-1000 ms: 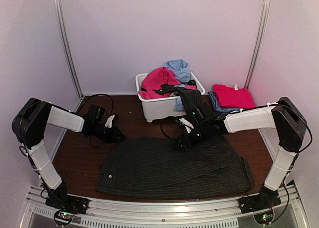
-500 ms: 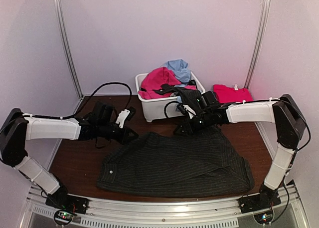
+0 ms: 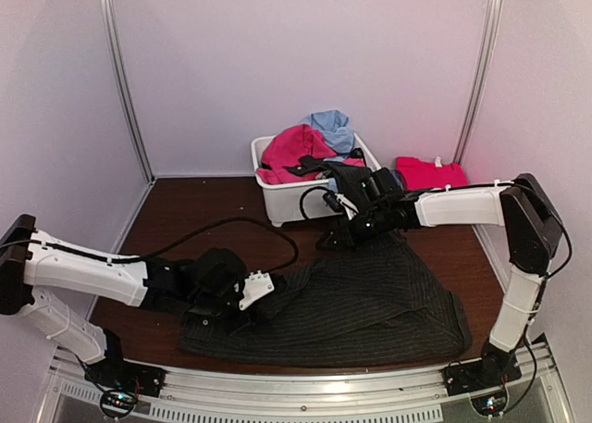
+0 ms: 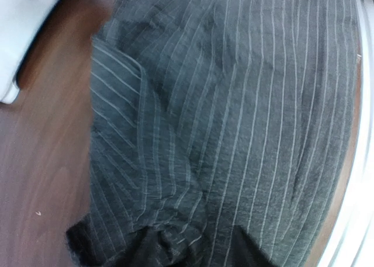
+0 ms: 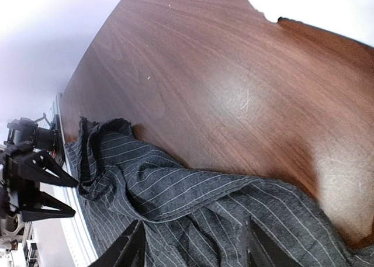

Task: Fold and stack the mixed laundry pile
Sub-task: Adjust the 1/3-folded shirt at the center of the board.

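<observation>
On the table (image 3: 185, 219), black pinstriped garment (image 3: 370, 298) shows no readable label.

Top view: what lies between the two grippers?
Only the black pinstriped garment spans from the left gripper to the right gripper; the top view shows it.

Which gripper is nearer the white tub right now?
Right. The right gripper sits just in front of the white tub, at the far edge of the pinstriped garment. The left gripper is over the left part of the garment, well away from the tub.
</observation>
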Available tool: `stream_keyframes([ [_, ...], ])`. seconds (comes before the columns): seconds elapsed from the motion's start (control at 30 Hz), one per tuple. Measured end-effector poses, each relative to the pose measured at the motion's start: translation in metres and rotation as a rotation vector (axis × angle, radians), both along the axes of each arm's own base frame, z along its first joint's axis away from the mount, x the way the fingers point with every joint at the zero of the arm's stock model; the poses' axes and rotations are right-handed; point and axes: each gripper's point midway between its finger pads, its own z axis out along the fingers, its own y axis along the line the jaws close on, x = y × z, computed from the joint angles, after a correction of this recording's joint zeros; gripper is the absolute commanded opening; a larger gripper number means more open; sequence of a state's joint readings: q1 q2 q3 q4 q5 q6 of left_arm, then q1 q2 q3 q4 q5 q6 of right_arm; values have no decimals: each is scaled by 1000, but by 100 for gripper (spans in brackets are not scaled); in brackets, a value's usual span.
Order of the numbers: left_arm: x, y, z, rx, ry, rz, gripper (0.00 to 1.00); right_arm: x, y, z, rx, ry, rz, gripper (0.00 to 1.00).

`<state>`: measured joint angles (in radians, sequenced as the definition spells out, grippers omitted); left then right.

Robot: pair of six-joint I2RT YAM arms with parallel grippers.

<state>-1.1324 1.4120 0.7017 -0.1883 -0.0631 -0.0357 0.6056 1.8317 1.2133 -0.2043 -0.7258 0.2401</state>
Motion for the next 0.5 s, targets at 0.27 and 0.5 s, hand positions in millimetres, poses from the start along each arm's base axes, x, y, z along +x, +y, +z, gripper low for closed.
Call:
stream_keyframes([
  [0.27,57,47,103,-364,-95,277,72,-38,38,-20,13,59,134,58],
  [0.5,98,83,72,-389,90,544,70,-67,78,-41,18,92,276,57],
])
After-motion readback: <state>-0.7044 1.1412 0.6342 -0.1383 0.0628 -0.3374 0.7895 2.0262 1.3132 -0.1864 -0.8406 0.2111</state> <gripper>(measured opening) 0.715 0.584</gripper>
